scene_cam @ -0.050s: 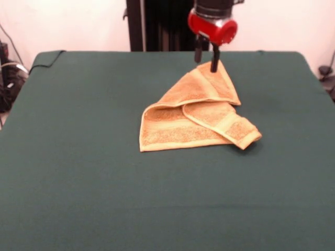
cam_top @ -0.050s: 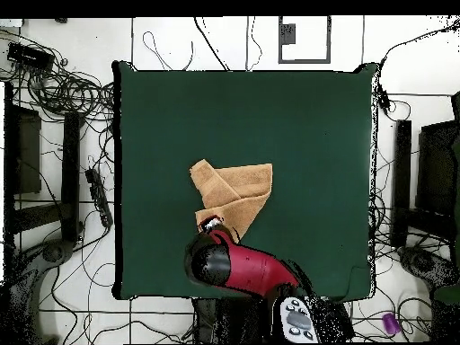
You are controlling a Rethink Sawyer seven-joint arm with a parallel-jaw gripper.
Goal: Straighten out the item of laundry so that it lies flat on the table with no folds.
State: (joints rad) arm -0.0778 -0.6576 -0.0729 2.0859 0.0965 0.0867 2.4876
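The item of laundry (scene_cam @ -0.050s: 196,112) is an orange-tan towel lying crumpled near the middle of the green table (scene_cam @ -0.050s: 78,157). One side is folded over into a thick flap at the front right. A pointed corner reaches toward the far edge. My gripper (scene_cam @ -0.050s: 207,65) hangs at that far corner. Its two black fingers (scene_cam @ -0.050s: 214,60) stand apart, and one touches the tip of the corner. In the overhead view the towel (cam_top @ -0.050s: 235,190) narrows to a point by the gripper (cam_top @ -0.050s: 213,225), under the red arm (cam_top @ -0.050s: 247,269).
Green cloth (cam_top @ -0.050s: 305,126) extends widely around the towel on every side. Cables and dark equipment (cam_top @ -0.050s: 54,99) lie on the floor beyond the table's edges. A black post (scene_cam @ -0.050s: 135,23) stands behind the far edge.
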